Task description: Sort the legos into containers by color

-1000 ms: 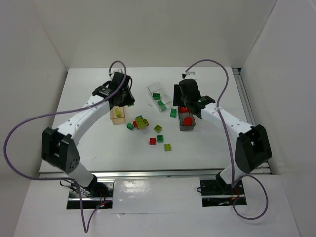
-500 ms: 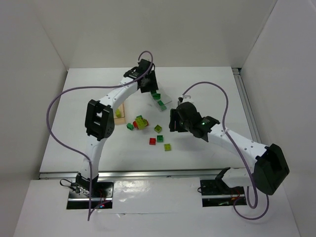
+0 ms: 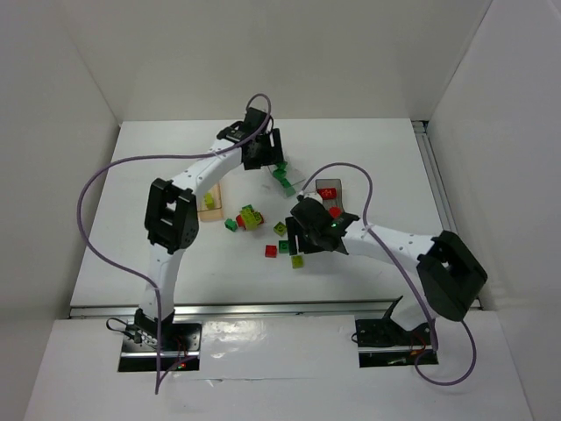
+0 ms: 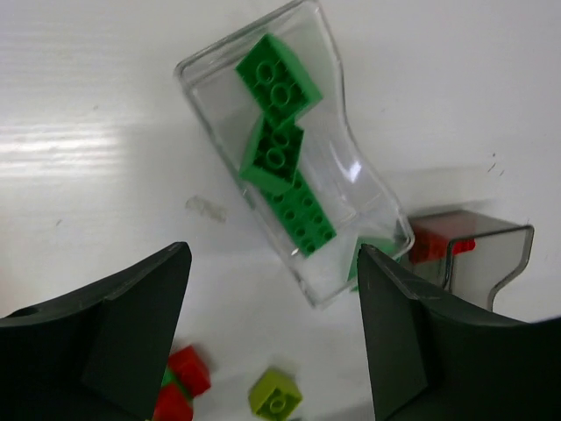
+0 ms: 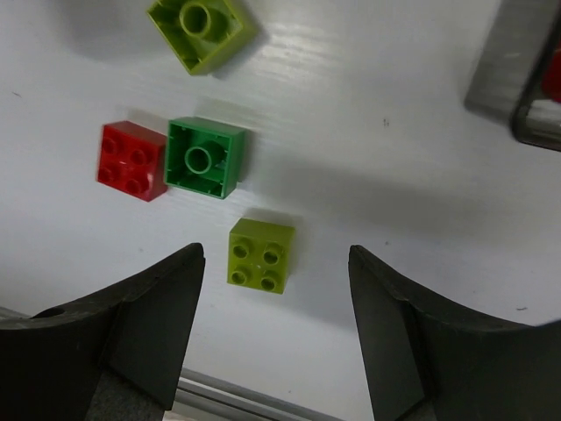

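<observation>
Right gripper (image 5: 276,259) is nearest the front, fingers well apart, holding nothing. It hangs over loose legos on the table (image 5: 421,175).
- Below the gap: yellow-green brick (image 5: 261,255), studs up.
- Next out: green brick (image 5: 204,157), hollow side up, with a red brick (image 5: 131,160) just beside it.
- Past those: second yellow-green brick (image 5: 202,31), hollow side up.

Mid-table, to the left: mixed clump (image 3: 248,217) of red, green and yellow-green pieces. The amber bin (image 3: 210,200) sits left of the clump with one yellow-green piece inside.

Dark grey bin (image 3: 329,195), right of centre, holds red pieces.

The clear bin (image 4: 351,167) is farthest, lying skewed, its near corner close to the dark grey bin. Green bricks (image 4: 273,156) lie in a row inside.

Left gripper (image 4: 273,254) hangs above the clear bin, fingers spread wide, empty
</observation>
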Controlling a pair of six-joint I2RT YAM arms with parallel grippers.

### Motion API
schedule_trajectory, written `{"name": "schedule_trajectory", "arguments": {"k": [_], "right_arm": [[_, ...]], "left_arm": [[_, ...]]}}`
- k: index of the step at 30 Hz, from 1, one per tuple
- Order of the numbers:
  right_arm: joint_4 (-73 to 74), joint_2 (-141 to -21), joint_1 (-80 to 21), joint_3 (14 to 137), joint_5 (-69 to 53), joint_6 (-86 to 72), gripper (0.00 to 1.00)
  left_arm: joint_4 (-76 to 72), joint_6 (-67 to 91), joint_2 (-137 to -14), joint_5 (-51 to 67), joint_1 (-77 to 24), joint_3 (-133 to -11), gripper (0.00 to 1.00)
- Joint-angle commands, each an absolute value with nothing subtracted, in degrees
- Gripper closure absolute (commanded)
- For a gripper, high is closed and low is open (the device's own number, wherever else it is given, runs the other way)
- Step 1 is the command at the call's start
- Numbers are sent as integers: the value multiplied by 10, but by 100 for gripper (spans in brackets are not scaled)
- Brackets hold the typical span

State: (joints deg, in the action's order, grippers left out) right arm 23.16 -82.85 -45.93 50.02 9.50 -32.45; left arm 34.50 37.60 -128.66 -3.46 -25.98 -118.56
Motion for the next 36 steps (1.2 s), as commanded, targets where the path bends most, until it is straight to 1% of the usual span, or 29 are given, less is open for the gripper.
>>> {"name": "schedule_trajectory", "arguments": {"k": [1, 4, 10, 11, 14, 15, 20, 21, 23, 24, 26, 28, 29, 32, 36], "right_arm": [[214, -868, -470, 506, 72, -315, 26], [208, -889, -482, 506, 58, -315, 25], [203, -902, -487, 496, 58, -315, 25], [198, -907, -492, 496, 58, -315, 27], [198, -918, -492, 501, 53, -315, 42], [204, -918, -497, 508, 53, -315, 45], [232, -924, -503, 532, 68, -315, 50], [246, -924, -503, 544, 81, -315, 52], [289, -916, -503, 588, 108, -315, 52], [296, -906, -503, 602, 108, -309, 52], [296, -899, -503, 632, 113, -296, 53], [296, -910, -508, 671, 113, -279, 58], [273, -919, -508, 695, 107, -272, 58], [250, -981, -508, 756, 88, -247, 61], [220, -1084, -513, 907, 75, -216, 61]], "left_arm": [[337, 359, -1166, -75, -262, -1140, 15], [337, 349, -1110, -97, -262, -1099, 15], [364, 344, -1070, -120, -257, -1078, 17], [364, 344, -1064, -126, -257, -1078, 17], [375, 344, -1063, -132, -251, -1078, 18], [375, 344, -1063, -132, -251, -1078, 18], [381, 344, -1052, -132, -236, -1073, 18], [381, 344, -1044, -132, -230, -1073, 18], [381, 344, -1037, -123, -215, -1073, 18], [381, 344, -1029, -107, -207, -1067, 16], [388, 338, -1029, -92, -167, -1062, 15], [395, 337, -1015, -74, -137, -1049, 15], [401, 337, -1010, -69, -111, -1034, 15], [401, 343, -973, -56, -65, -988, 15], [401, 348, -926, -51, -26, -936, 15]]}}
